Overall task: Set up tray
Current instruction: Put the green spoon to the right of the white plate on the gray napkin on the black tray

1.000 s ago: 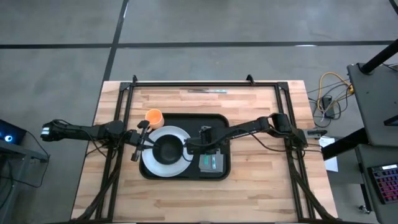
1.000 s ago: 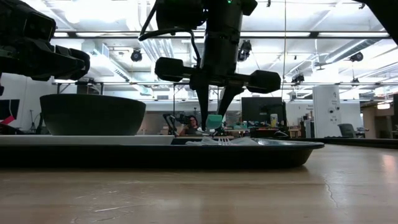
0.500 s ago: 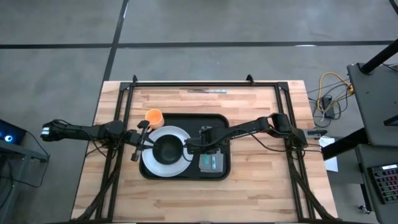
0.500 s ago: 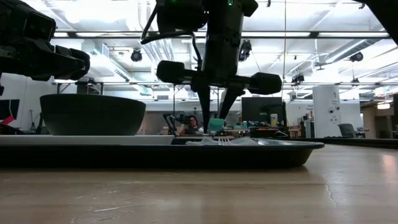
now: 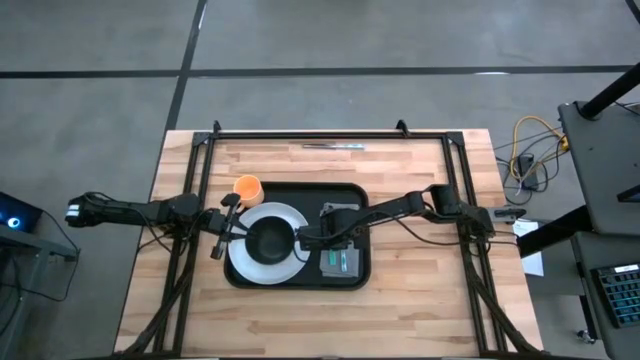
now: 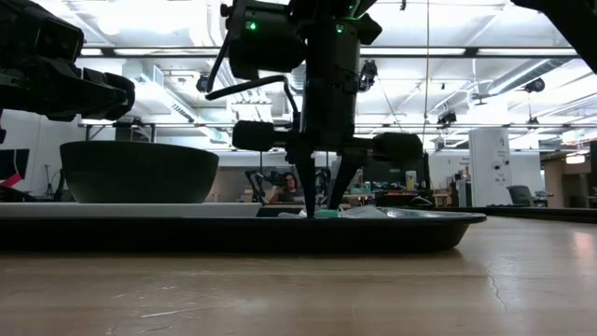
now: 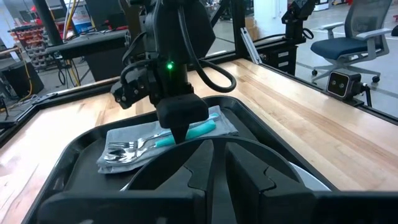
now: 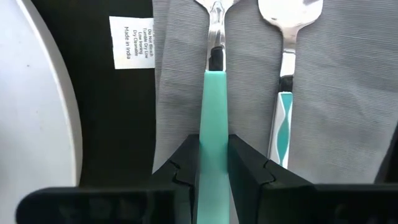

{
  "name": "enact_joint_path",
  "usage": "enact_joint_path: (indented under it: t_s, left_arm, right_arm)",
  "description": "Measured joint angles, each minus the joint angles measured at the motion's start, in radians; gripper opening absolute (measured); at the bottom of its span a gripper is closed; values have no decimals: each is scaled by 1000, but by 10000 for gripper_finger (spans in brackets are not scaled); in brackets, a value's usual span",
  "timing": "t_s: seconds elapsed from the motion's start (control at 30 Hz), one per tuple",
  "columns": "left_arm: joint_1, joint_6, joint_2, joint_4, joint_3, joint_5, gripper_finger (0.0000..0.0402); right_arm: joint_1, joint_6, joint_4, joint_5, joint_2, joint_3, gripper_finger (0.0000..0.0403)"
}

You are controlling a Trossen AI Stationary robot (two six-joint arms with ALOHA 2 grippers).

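1. Directly under the right gripper [image 8: 212,163] lies a grey napkin [image 8: 348,93] on the tray [image 5: 345,195]. The fingers [image 8: 180,163] are pinched on the teal handle of a spoon [image 8: 213,118], jaws only as wide as that handle, which runs straight out ahead of the fingertips.
2. Just beside the gripped spoon, on the same napkin, a fork [image 8: 284,81] with a teal-and-white handle lies parallel to it, not touching it.
3. To the other side of the right gripper from the fork, a white label [image 8: 130,42] sits on the bare black tray floor, and past it the rim of the white plate [image 8: 37,106].
4. In the low view the right gripper [image 6: 320,187] points straight down, its tips at the level of the napkin [image 6: 364,212].
5. The tray is the large black rectangle at table centre, below both grippers; it carries the plate [image 5: 245,268] with a dark bowl [image 5: 268,240] on it, and the napkin [image 5: 340,261] towards the right arm's side.
6. The left gripper [image 5: 228,226] hangs over the plate's outer edge, beside the bowl. Its fingers [image 7: 186,177] stand nearly together with nothing between them.
7. An orange cup [image 5: 247,187] stands in the tray's corner, near the left gripper.
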Motion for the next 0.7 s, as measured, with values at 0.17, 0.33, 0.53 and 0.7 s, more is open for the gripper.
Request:
enact_joint_path:
  t_s: [0.17, 0.33, 0.53, 0.7]
  left_arm:
    - [0, 0, 0, 0, 0, 0, 22]
    - [0, 0, 0, 0, 0, 0, 22]
    - [0, 0, 0, 0, 0, 0, 22]
    - [0, 0, 0, 0, 0, 0, 22]
  right_arm:
    - [0, 1, 10, 0, 4, -1, 48]
    - [0, 5, 11, 0, 4, -3, 58]
    - [0, 11, 11, 0, 4, -3, 94]
    - [0, 11, 12, 0, 4, -3, 111]
